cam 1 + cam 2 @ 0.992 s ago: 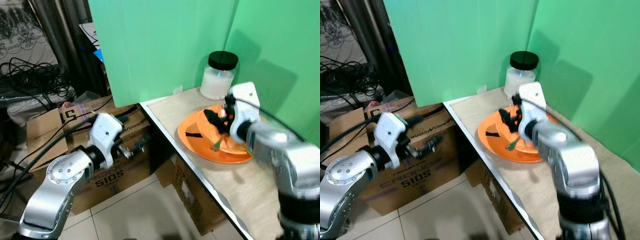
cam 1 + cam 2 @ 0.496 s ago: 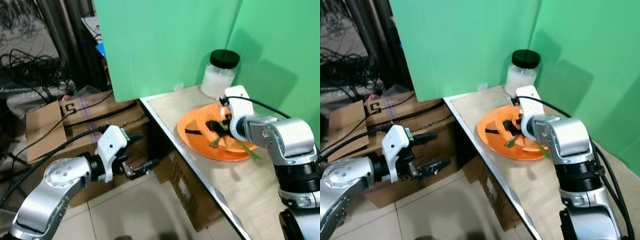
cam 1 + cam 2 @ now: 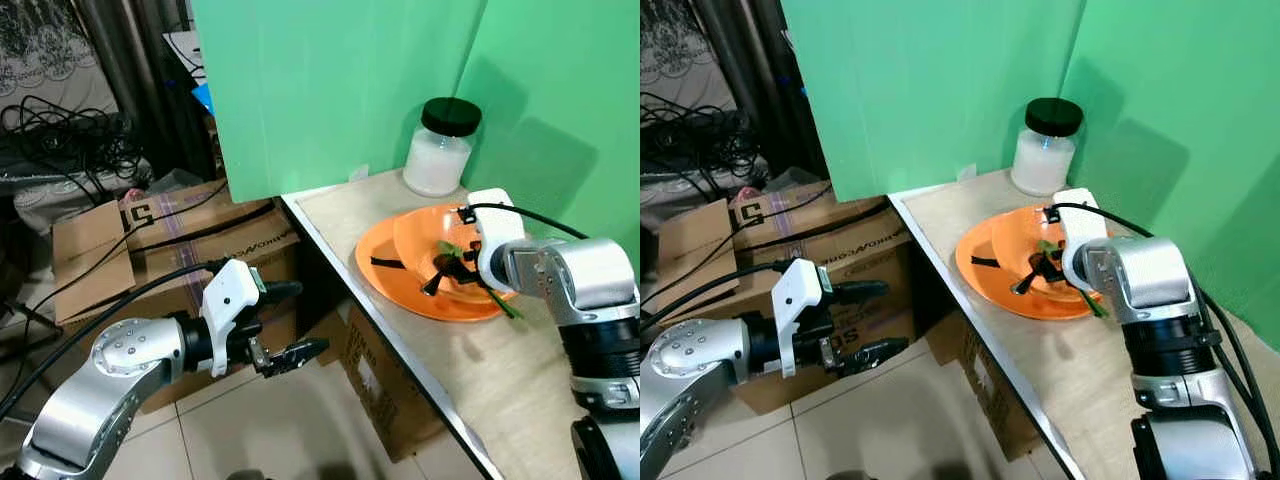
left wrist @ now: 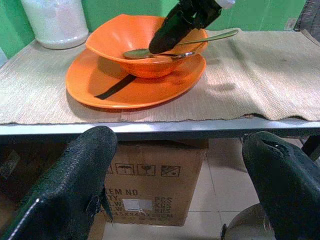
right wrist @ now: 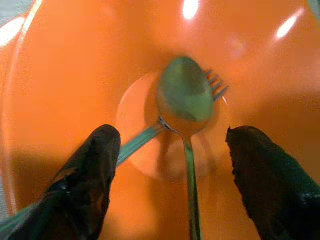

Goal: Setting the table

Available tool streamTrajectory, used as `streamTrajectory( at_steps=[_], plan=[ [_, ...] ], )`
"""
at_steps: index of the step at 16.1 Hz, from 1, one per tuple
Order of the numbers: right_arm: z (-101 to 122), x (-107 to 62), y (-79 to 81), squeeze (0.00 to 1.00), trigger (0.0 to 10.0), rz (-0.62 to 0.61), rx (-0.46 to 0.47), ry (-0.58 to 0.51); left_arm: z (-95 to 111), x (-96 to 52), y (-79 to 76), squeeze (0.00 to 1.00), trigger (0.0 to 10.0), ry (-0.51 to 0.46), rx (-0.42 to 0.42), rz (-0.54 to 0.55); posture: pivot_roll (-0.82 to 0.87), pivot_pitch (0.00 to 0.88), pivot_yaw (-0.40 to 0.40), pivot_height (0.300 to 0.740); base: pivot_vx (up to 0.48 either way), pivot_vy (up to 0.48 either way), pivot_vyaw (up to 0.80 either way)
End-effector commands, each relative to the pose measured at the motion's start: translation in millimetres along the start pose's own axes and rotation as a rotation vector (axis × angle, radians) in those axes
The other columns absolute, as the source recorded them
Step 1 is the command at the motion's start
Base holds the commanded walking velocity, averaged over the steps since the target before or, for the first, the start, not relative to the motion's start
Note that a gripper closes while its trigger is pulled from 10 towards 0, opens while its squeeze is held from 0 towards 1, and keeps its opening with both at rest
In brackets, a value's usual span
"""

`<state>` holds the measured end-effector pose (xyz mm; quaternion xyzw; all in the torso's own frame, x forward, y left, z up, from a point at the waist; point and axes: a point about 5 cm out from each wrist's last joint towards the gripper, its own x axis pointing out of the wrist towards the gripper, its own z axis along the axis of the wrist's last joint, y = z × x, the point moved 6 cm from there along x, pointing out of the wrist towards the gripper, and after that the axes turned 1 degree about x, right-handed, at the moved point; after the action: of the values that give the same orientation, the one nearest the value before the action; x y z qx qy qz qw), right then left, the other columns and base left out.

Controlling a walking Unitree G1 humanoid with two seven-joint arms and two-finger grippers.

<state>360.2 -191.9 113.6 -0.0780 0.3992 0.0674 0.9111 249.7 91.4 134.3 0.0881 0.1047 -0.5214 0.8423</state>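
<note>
The right gripper [image 5: 170, 165] hangs spread wide inside the orange bowl [image 3: 425, 235], gripping nothing; a spoon [image 5: 186, 100] and fork [image 5: 216, 85] lie crossed in the bowl. The left gripper [image 3: 290, 322], fingers parted and empty, hovers beside the table [image 3: 340, 215].

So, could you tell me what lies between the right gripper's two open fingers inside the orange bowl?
In the right wrist view, the spoon lies between the right gripper's fingers, on the orange bowl floor, its head over the fork tines.
</note>
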Motion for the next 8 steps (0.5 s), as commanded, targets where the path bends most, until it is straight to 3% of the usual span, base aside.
streamTrajectory(
  at_steps=[1,2,8],
  plan=[
    [2,-1.8,-5.8,0.00,2.3,-0.015,0.005,-0.002,2,-0.3,-2.0,0.00,10.0,0.002,0.017,-0.014,0.06,0.000,-0.022,0.740,0.000,0.000,0.00],
    [1,-1.4,-7.4,0.00,0.0,-0.018,0.008,0.002,2,-0.5,-1.8,0.00,10.0,0.004,0.018,-0.015,0.06,0.000,-0.022,0.740,0.000,0.000,0.00],
    [-14,3.8,-11.9,0.00,0.0,-0.011,0.002,0.058,2,0.4,-2.2,0.00,10.0,0.012,0.025,-0.030,0.06,0.000,-0.018,0.740,0.000,0.000,0.00]
  ],
)
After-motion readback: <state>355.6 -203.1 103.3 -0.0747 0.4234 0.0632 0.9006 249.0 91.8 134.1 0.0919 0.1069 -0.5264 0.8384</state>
